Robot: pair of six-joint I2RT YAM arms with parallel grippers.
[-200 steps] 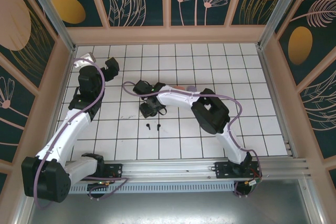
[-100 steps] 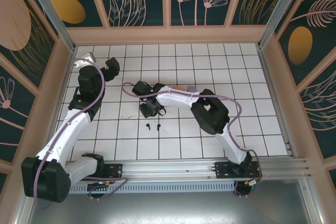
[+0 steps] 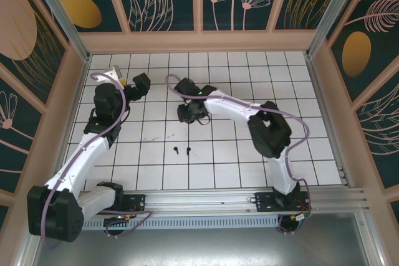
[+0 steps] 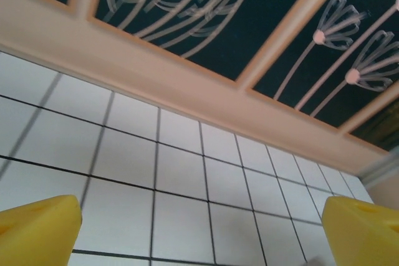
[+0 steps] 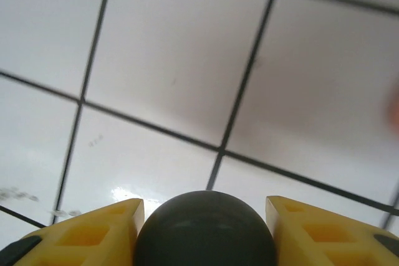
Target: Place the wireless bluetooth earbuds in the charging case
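Right gripper [image 5: 204, 206], arm stretched across mid-table, clamps a dark rounded body [image 5: 204, 236], cropped below, probably the charging case; two black earbuds [image 3: 177, 151] lie on tiles nearer the bases; left gripper [image 4: 199, 228] gapes wide.

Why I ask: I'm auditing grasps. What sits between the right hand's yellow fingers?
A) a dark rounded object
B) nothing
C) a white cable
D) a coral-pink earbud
A: in the right wrist view a dark rounded object, likely the charging case, fills the gap between the yellow fingers of the right hand.
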